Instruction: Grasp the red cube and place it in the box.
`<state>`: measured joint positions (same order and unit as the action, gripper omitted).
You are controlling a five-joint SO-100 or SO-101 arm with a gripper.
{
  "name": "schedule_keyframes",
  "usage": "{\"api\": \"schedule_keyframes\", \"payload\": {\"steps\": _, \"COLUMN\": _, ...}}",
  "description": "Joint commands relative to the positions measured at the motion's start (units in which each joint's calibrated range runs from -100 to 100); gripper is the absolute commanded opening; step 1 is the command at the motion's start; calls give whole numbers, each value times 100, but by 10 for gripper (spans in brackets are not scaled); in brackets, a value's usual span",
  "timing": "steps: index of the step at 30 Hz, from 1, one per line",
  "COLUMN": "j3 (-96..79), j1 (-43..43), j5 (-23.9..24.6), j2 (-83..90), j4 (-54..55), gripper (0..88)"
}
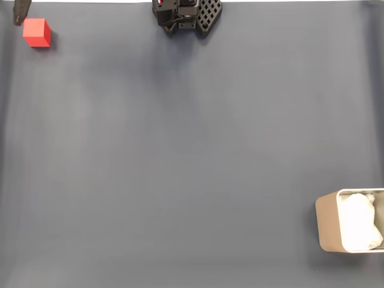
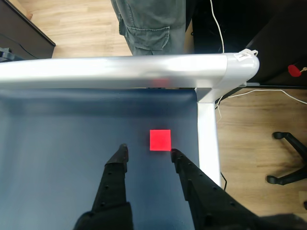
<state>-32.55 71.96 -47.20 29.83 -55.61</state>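
— Status from the fixed view?

— Cube first: the red cube (image 1: pixel 36 32) sits on the dark worktop (image 1: pixel 180 156) in the top-left corner, and the box (image 1: pixel 350 228), white wadding showing inside, is well apart at the bottom-right edge. I see the arm's black body (image 1: pixel 187 15) at the top middle.

— And the wrist view?

— My tool (image 2: pixel 147 152) is spread wide and grips nothing. The red cube (image 2: pixel 160 140) lies just beyond the fingertips, nearer the right one, close to the worktop's silver frame (image 2: pixel 120 71) and its corner rail. A person's legs (image 2: pixel 146 24) stand past the frame.

— Risks?

— I judge the cube off-centre, so closing now could nudge it toward the rail or pinch a corner. Reaching further may knock the frame. The long carry to the box invites a drop.
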Motion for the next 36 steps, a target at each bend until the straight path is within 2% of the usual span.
{"api": "schedule_keyframes", "payload": {"steps": 1, "j3": -39, "j1": 70, "j5": -15, "j2": -28, "j4": 208, "gripper": 230}}
{"api": "schedule_keyframes", "payload": {"steps": 36, "j3": -1389, "j1": 283, "j5": -98, "j2": -401, "j4": 1790, "gripper": 354}}
